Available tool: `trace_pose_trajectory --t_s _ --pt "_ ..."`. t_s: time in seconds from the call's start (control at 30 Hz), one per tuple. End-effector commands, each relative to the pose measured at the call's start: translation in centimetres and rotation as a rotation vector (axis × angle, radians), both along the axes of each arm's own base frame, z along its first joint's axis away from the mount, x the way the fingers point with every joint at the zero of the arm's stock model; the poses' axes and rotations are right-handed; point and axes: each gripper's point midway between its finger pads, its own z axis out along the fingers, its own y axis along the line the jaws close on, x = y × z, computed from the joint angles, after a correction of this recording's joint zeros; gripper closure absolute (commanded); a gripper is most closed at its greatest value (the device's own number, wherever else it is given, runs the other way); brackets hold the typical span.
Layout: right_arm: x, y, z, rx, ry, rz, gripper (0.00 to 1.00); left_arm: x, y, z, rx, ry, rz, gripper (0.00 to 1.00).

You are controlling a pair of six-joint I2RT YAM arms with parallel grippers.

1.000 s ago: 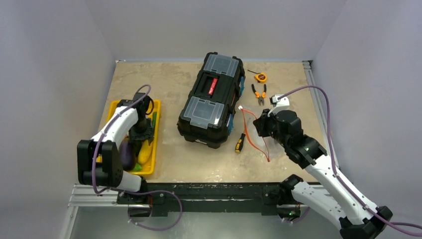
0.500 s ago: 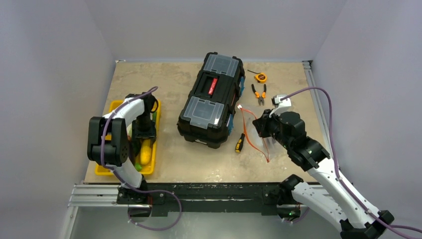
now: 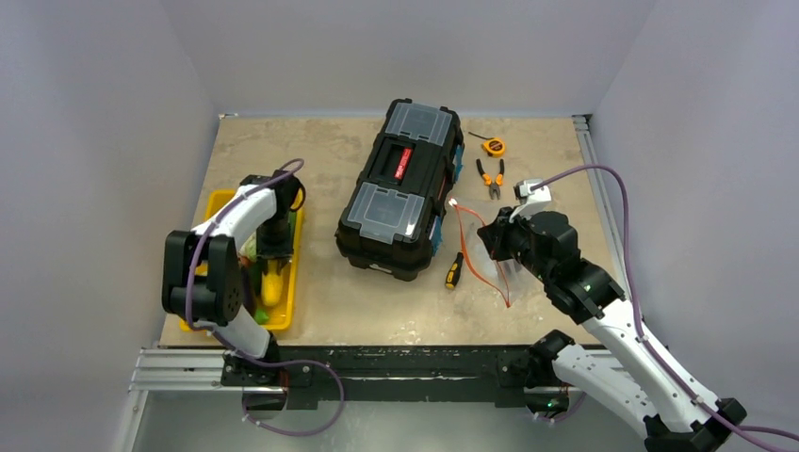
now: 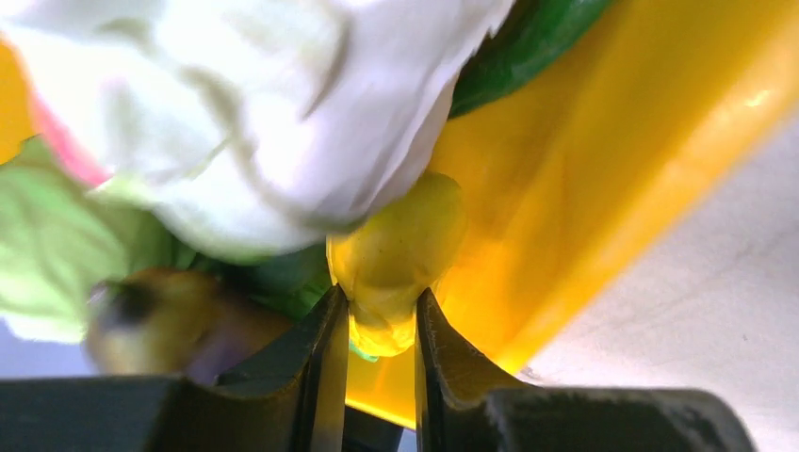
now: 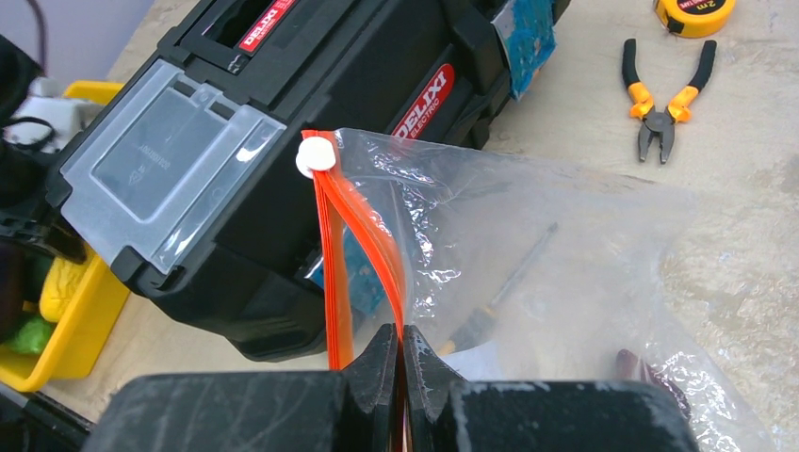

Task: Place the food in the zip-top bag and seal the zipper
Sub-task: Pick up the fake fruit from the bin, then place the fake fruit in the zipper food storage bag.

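Two tight claws: left claw [image 4: 379, 299], wider before, on yellow food [image 4: 396, 240]; right claw [image 5: 400, 341] on zipper [image 5: 332, 254].

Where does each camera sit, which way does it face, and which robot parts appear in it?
Top external: above and behind the robot, facing down onto the table; left arm and right arm show.
Left wrist: on the left arm, facing into the yellow tray; left end effector pinches a yellow toy.
Right wrist: on the right arm, facing across the bag toward the toolbox; right end effector grips the zipper.
Shared: top and right wrist both show toolbox, pliers.
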Motion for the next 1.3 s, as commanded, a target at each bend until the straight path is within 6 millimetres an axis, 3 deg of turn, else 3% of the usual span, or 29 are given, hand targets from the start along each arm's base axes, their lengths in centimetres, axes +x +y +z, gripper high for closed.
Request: trace_pose_trajectory --t_s 0.0,0.13,0.27,0.47,0.6,0.73,0.8,0.87,1.03,1.13,1.27 --pt "0.4 0.5 0.8 0.010 -0.037 0.020 1.00 0.5 0.3 5.1 0.034 -0.206 0.018 0.89" --pt "0.6 0.5 0.5 0.000 -0.026 0.013 1.00 0.7 -1.9 9.6 -0.066 -0.370 0.002 0.92" --pt "0.7 0.4 0.3 -0.006 -0.022 0.004 1.00 0.5 -6.7 14.3 -0.302 -0.567 -0.052 0.93" --pt "0.8 0.3 0.2 -0.014 -0.017 -0.003 1.00 -0.4 -17.2 22.7 -1.021 -0.909 -0.100 0.95" --pt "0.8 0.3 0.4 -0.007 -0.023 -0.001 1.00 -0.9 -21.1 27.1 -1.388 -1.097 -0.071 0.96" --pt "0.6 0.9 0.7 0.006 0.005 0.021 1.00 -1.2 -24.4 28.6 -1.444 -1.196 -0.153 0.97" --pt "0.5 1.4 1.2 0.031 0.009 0.041 1.00 -1.3 -26.6 30.4 -1.527 -1.288 -0.185 0.97" --pt "0.3 2.0 1.7 0.068 0.009 0.057 1.00 -1.4 -29.0 30.3 -1.570 -1.338 -0.206 0.98" --pt "-0.1 2.7 2.9 0.131 0.038 0.061 1.00 -3.4 -35.0 32.2 -1.589 -1.498 -0.367 0.99" --pt "-0.4 2.6 4.1 0.196 0.053 0.034 1.00 -4.2 -37.3 31.6 -1.571 -1.511 -0.385 1.00" --pt "-0.5 2.0 5.5 0.239 0.035 -0.008 1.00 -4.8 -38.8 30.3 -1.575 -1.561 -0.357 1.00"
